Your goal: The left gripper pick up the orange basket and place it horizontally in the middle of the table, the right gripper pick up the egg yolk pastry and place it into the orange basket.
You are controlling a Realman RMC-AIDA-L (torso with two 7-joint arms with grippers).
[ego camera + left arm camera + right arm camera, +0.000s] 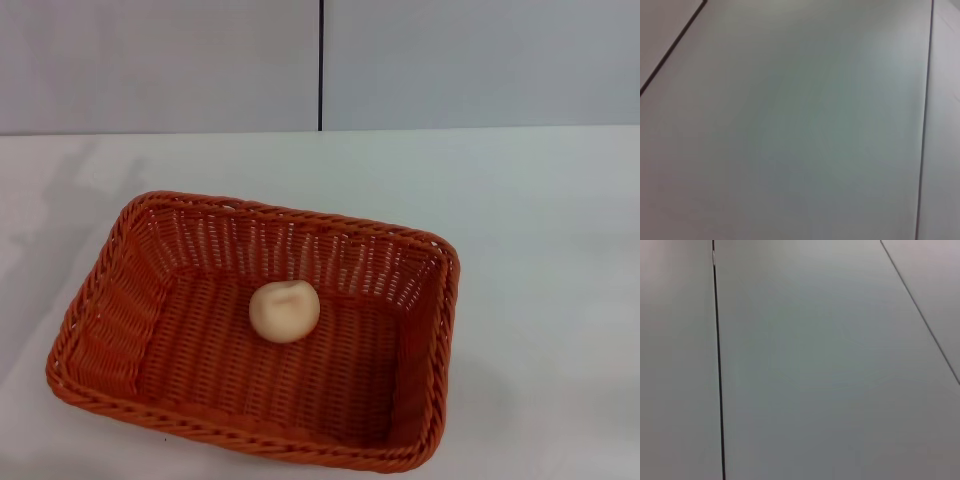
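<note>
1. The table (540,250) is the biggest thing in the head view: a plain white top running back to a pale panelled wall (160,60) with one dark vertical seam. No writing, brand or label can be read on either of them.

2. The orange basket (440,330) lies flat on the table with its long side across the view, a little left of the middle and near the front edge of the picture. Its woven sides and braided rim carry no tag or print that I can make out.

3. The egg yolk pastry (285,311) rests on the basket floor, about midway along it, dimple upward — inside the rim and close to the back wall.

4. Neither the left gripper nor the right gripper shows in any view; both wrist cameras see only pale panels with dark seams, so I cannot tell how their fingers stand.

5. Judged from how things lie, both steps look done — basket set down horizontally, pastry inside it. The next move seems to call for nothing beyond keeping the arms clear of the basket.
</note>
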